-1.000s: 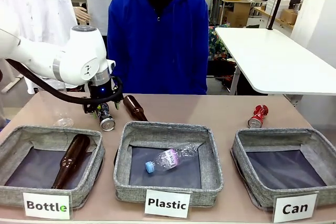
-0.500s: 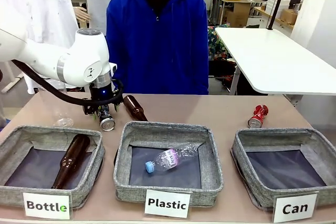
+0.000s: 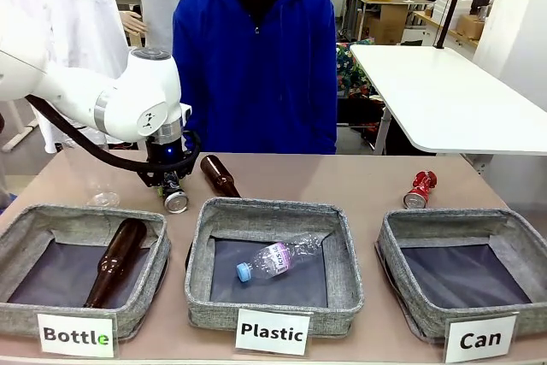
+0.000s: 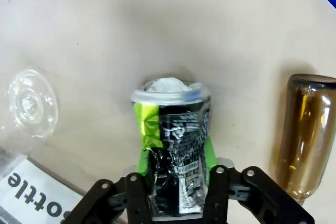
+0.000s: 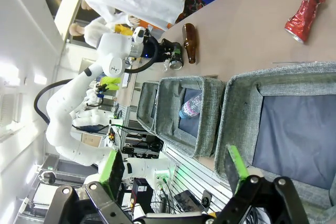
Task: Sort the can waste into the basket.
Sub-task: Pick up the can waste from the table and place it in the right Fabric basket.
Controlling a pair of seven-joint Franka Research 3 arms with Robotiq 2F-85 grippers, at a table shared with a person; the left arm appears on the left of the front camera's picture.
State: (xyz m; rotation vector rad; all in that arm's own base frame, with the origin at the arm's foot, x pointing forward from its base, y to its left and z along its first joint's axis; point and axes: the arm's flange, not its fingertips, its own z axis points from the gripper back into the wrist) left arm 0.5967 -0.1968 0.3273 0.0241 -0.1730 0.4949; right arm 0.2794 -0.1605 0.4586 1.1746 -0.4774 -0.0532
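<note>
Behind the gap between the Bottle basket (image 3: 85, 213) and the Plastic basket (image 3: 273, 206), the left gripper (image 3: 173, 187) is down at the table (image 3: 342, 181) with the black can (image 3: 176, 200) between its fingers. The left wrist view shows the green pads closing on both sides of the can's dented body, its silver end pointing away from the camera. A brown bottle (image 4: 303, 129) lies near it, not touching. Over the last second the can has barely shifted. The arm's big white joint has drifted toward the middle, and the dark spread of the fingers around the can looks narrower than it was, which I read as the grip now closing. The can is still on the table. If the grip is sound, what follows is a long carry across to the Can basket (image 3: 444, 218) at the far right, which holds nothing yet. The red can (image 3: 420, 189) lies crushed on the table just behind that basket. The right gripper (image 5: 173, 161) hangs on the robot's side of the Can basket with its fingers spread wide and nothing between them, so it looks well placed for the red can.
</note>
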